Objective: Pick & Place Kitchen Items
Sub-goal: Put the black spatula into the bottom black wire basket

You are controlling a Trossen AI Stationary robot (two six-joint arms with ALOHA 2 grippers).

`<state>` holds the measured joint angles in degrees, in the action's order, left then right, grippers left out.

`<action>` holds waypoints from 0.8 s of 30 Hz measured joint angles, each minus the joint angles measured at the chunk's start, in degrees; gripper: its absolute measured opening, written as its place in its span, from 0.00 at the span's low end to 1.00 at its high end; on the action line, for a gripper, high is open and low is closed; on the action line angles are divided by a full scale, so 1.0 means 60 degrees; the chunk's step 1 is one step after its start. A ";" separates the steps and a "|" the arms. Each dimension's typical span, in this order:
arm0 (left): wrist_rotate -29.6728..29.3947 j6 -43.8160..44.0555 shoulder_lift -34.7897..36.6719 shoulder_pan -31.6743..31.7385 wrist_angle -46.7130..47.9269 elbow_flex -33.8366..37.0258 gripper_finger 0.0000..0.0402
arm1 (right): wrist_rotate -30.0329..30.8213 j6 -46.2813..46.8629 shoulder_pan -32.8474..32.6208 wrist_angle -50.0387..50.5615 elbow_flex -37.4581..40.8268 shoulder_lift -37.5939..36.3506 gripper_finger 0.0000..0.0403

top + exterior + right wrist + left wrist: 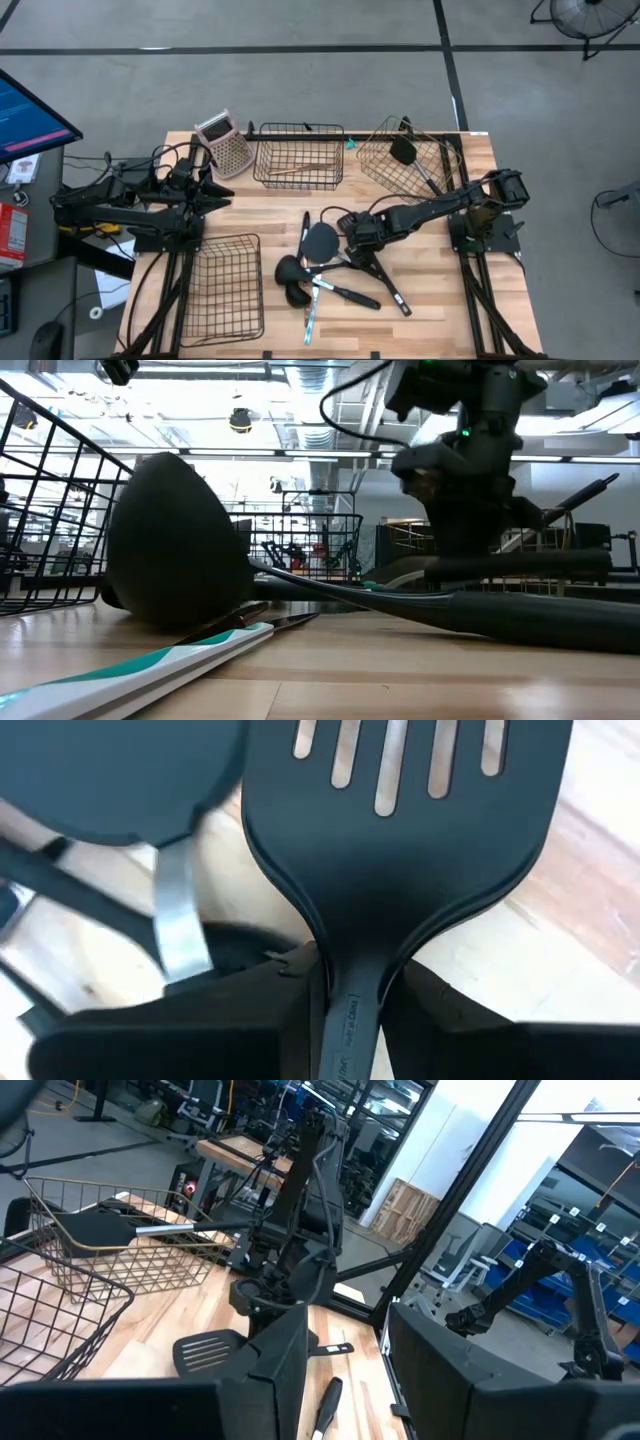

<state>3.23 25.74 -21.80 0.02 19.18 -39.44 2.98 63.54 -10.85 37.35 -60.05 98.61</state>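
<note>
Black slotted spatula (400, 850), neck pinched in the right gripper (345, 982) jaws beside the pile (325, 275): lift straight, clearing neighbours; left gripper (345, 1365) waits half-open, empty.

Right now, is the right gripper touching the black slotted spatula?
Touching. The right wrist view shows the right gripper with a finger pressed against each side of the black slotted spatula at its neck.

High cam straight down; low cam table-level; both see black ladle (290, 270) (175, 545).
</note>
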 joint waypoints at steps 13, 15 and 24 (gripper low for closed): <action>0.0003 0.0000 0.0000 0.0002 0.0002 0.0000 0.32 | 0.0049 -0.0689 0.0002 0.1406 -0.1515 -0.0004 0.16; 0.0002 0.0000 0.0000 0.0001 0.0004 0.0000 0.32 | 0.0076 -0.0691 0.0011 0.1591 -0.1639 -0.0007 0.16; 0.0003 -0.0248 0.0000 0.0000 0.0004 0.0000 0.32 | 0.0201 -0.0992 0.0034 0.1616 -0.2077 -0.0600 0.16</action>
<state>3.25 24.25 -21.80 0.02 19.20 -39.44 4.19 57.59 -10.65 47.05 -72.51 95.01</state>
